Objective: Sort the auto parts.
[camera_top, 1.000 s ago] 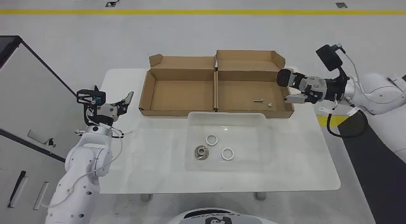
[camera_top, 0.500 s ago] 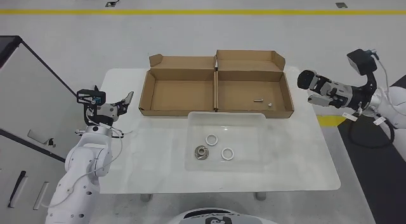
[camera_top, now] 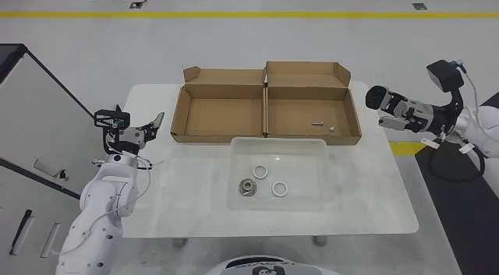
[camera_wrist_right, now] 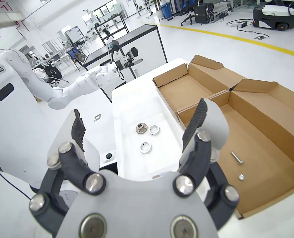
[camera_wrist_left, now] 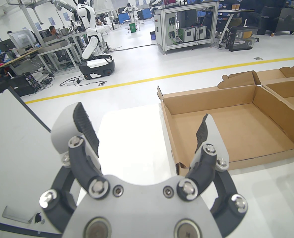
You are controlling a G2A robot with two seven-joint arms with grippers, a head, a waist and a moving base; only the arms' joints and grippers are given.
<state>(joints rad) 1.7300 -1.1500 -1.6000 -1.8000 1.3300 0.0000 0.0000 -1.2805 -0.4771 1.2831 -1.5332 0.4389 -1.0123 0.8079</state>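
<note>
Gaping wide, empty — left gripper (camera_wrist_left: 142, 111) left of the boxes (camera_top: 222, 118); right gripper (camera_wrist_right: 139, 106) opposite.

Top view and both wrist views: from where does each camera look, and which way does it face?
Top view: above the arms, looking down on the table; shows the left end effector and right end effector.
Left wrist view: on that wrist, facing the empty box; own end effector shows, open.
Right wrist view: on that wrist, facing the tray and left arm; own end effector shows, open.
Shared: all show the empty box.
</note>
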